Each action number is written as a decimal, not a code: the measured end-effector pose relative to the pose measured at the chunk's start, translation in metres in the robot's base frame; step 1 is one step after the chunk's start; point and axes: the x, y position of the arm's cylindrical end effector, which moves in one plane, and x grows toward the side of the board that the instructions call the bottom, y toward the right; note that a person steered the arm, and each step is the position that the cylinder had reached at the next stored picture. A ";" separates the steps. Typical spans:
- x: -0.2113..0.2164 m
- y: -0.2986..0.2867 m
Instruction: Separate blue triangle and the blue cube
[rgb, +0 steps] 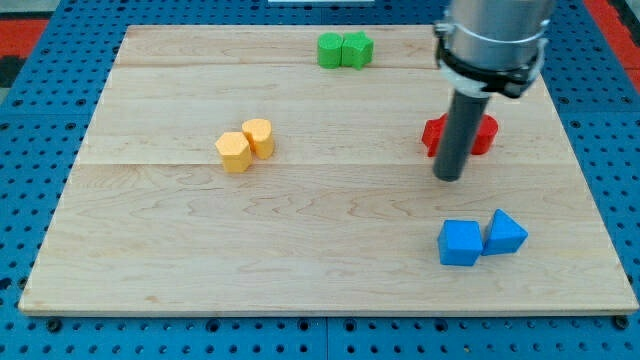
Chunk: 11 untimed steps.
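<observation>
Single camera view. The wooden table (330, 250) sat on a blue perforated base (30, 100). The arm carried no pincer, so no apart, together or clamped state could be recorded; it ended in a straight dark rod.

My tip (450, 178) stood in the right half of the table, directly in front of the red blocks as seen, and above the blue pair toward the view's top. It was near the blue pair but apart from both, with bare wood between.

Task blocks: the blue cube (460, 243) lay near the view's bottom right. The blue triangle (505, 232) lay just to its right and slightly higher in the view. The two were touching or nearly so; no gap could be made out between them.

Other blocks:
- Two red blocks (483, 134) sat behind the rod, partly hidden by it; their shapes could not be made out.
- Two yellow blocks lay left of centre, touching: a yellow block (233, 152) at lower left of the pair and a rounder yellow block (258, 136) at upper right.
- Two green blocks (344, 50) sat side by side near the view's top edge, touching, their exact shapes unclear.

The yellow and green pairs were well apart from my tip.
</observation>
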 end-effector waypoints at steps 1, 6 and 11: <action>0.000 0.020; 0.104 -0.027; 0.101 -0.202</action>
